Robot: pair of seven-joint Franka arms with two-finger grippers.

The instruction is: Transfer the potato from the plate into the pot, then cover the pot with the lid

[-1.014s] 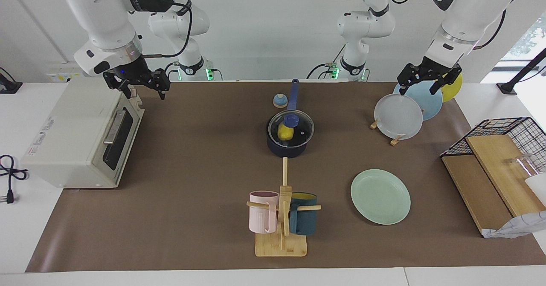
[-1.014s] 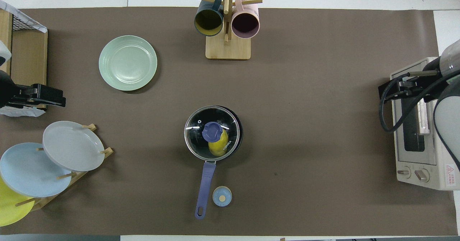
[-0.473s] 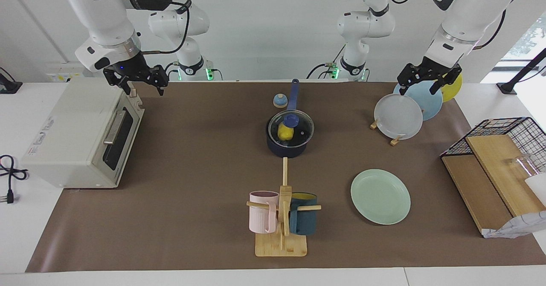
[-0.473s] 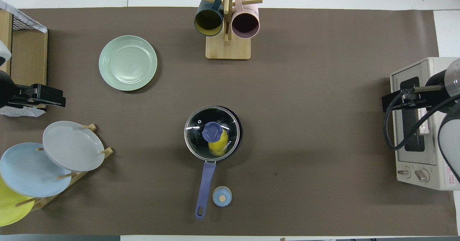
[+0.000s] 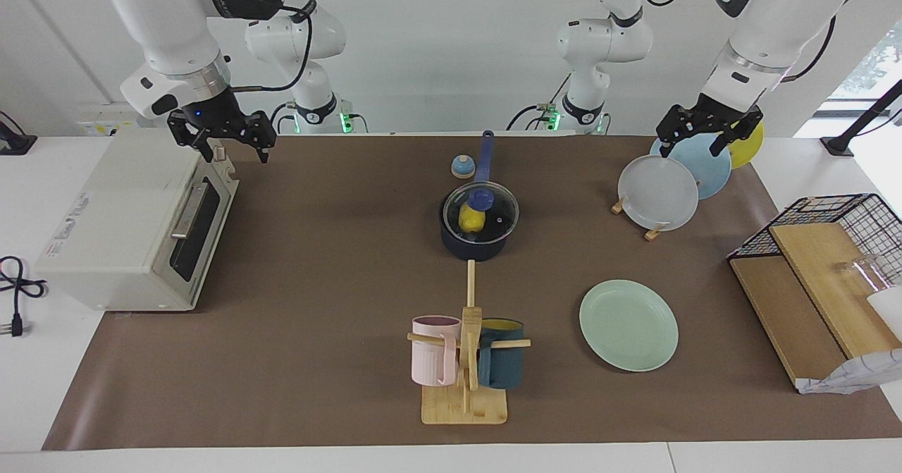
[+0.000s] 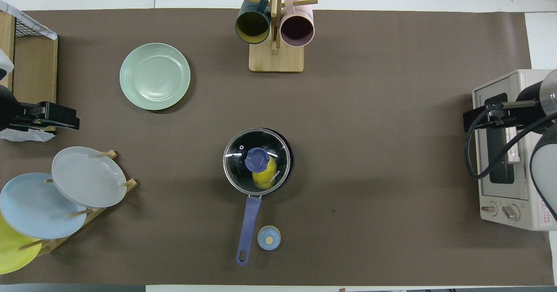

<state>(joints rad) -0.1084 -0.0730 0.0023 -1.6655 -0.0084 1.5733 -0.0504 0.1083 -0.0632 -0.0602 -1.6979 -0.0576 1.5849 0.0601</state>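
**Desk:** What has changed on the worktop [image 5: 317, 283] in the last second?

**Photographer:** Only the right gripper [image 5: 229, 138]. It has drawn back from the brown mat's edge and now hangs over the toaster oven [image 5: 134, 226], fingers spread and holding nothing. The left gripper [image 5: 708, 129] has not stirred; it waits open and empty above the upright plates in the wooden plate rack [image 5: 652, 232].

**Desk:** And for the task?

**Photographer:** It reads as finished. The potato [image 5: 470, 218] lies inside the pot [image 5: 473, 242], the glass lid [image 5: 481, 210] sits over it, and the mint-green plate [image 5: 628, 325] lies bare, farther from the robots and toward the left arm's end. With both arms pulled well away, nothing seems left to do.

**Desk:** Is the lid square on the rim?

**Photographer:** In the overhead view the lid [image 6: 256, 161] looks set slightly toward the left arm's end, a dark sliver of the pot [image 6: 289, 159] showing past it. Whether it is fully seated, I cannot tell.

**Desk:** Which way does the pot point?

**Photographer:** Its long blue handle [image 6: 246, 229] runs straight toward the robots, ending beside the small blue-topped bell [image 6: 269, 238]. The potato [image 6: 263, 176], seen through the glass, lies at a slant to that handle line.
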